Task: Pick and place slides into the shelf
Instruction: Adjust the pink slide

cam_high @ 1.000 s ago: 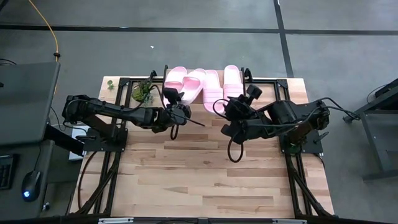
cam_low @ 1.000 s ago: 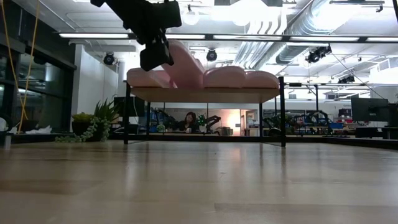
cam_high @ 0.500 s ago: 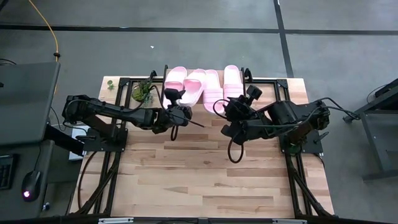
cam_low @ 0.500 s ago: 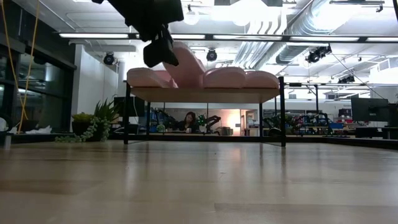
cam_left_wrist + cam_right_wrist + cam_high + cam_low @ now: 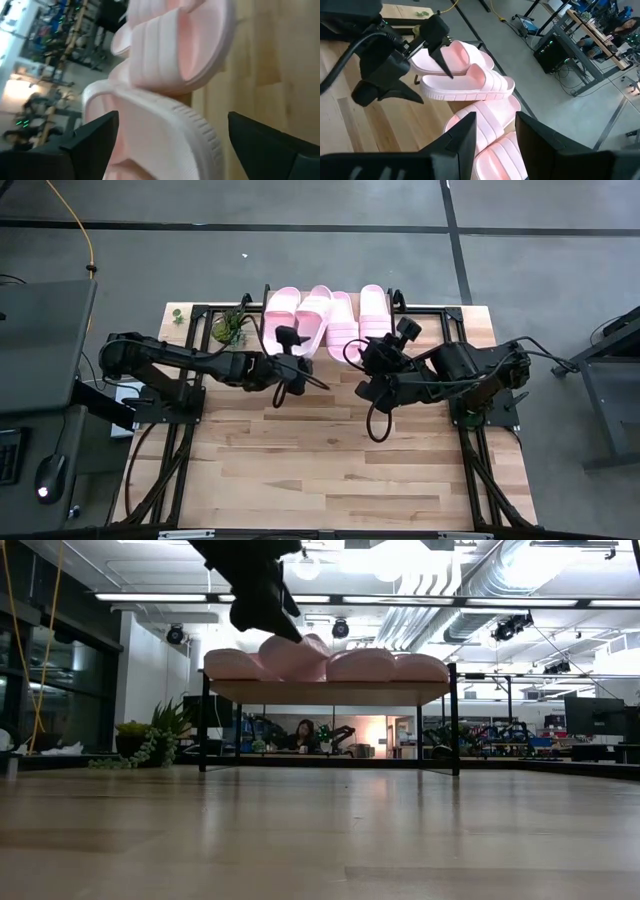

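Observation:
Several pale pink slides lie side by side on the shelf (image 5: 330,691) at the table's far edge. One slide (image 5: 312,318) lies slanted in the row, resting partly on its neighbours (image 5: 470,82). My left gripper (image 5: 292,340) is open at that slide's near end, with its fingers on either side of the sole's edge (image 5: 172,117). My right gripper (image 5: 372,350) hangs open, higher up, just near of the right-hand slides, with nothing between its fingers (image 5: 495,117). My left gripper comes at the slanted slide's near end (image 5: 165,125) roughly level from the table's near left. Its right finger (image 5: 260,140) stands clear of the sole. Whether its left finger (image 5: 95,137) still touches the sole's edge, I cannot tell.
A small green plant (image 5: 228,328) sits just left of the shelf. The wooden tabletop (image 5: 320,460) stretches toward the near edge. A person sits at a desk in the room beyond (image 5: 300,735).
My left gripper has opened and let go of the slanted slide, and its wrist has turned. The slide's raised end has dropped, and it now lies lower on its neighbours in the row.

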